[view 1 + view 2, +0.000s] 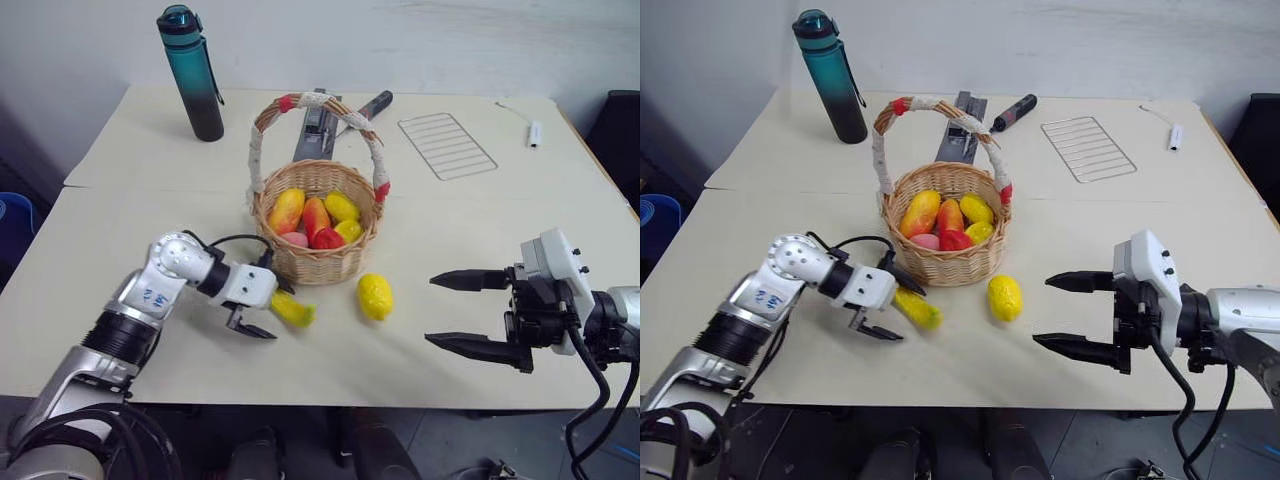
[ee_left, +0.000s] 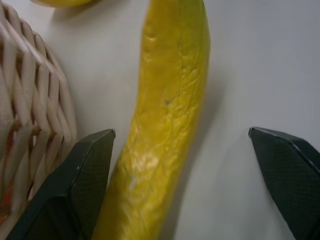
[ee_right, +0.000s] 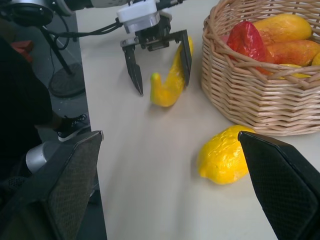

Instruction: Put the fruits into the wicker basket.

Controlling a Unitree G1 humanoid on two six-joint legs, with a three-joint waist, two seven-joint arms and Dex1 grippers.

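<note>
From the head we look down over the table (image 1: 120, 330); both eyes share the wicker basket (image 1: 316, 262). Our left wrist view sits close over the banana (image 2: 165, 130) (the right one, farther back, shares it)

A cream table (image 1: 130, 330) carries a wicker basket (image 1: 318, 262), banana (image 1: 292, 309), lemon (image 1: 375, 296), teal bottle (image 1: 193, 75), wire rack (image 1: 447, 145) and black marker (image 1: 1014, 112).
</note>
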